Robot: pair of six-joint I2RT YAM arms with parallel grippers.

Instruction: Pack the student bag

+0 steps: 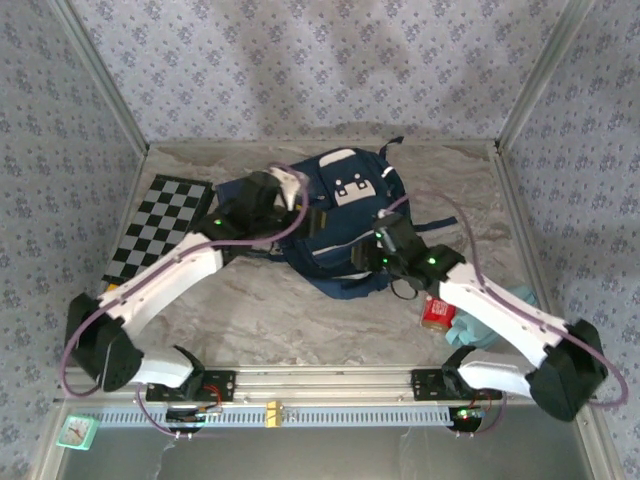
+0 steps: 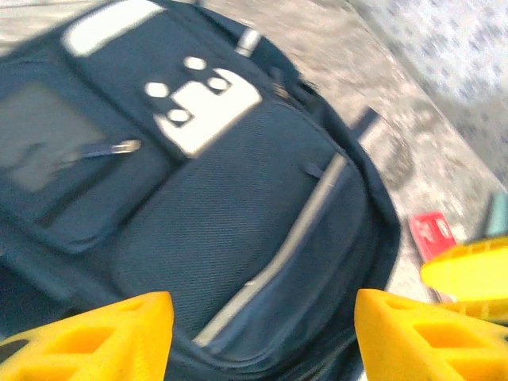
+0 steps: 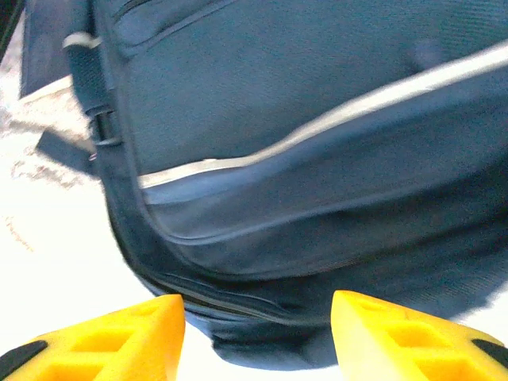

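**Top view:** The student bag (image 1: pixel 340 215) is seen lying front-up at the far middle of the counter (image 1: pixel 300 320). It is flanked by the left end effector (image 1: pixel 288 190) at its far-left corner and the right end effector (image 1: pixel 385 240) at its near-right side. A small red item (image 1: pixel 437 313) and a teal cloth (image 1: pixel 467 323) are seen outside it, near right, and a checkered mat (image 1: pixel 160 225) is laid at the left.

**Left wrist view:** Yellow fingers (image 2: pixel 103 337) are held wide apart over the mesh front pocket, with nothing gripped.

**Right wrist view:** Fingers (image 3: pixel 103 341) are likewise spread wide at the bag's side seam, with nothing clasped.

The bag appears zipped, so the step is judged to be gaining access. A zipper pull must be found and pinched before anything is loaded.
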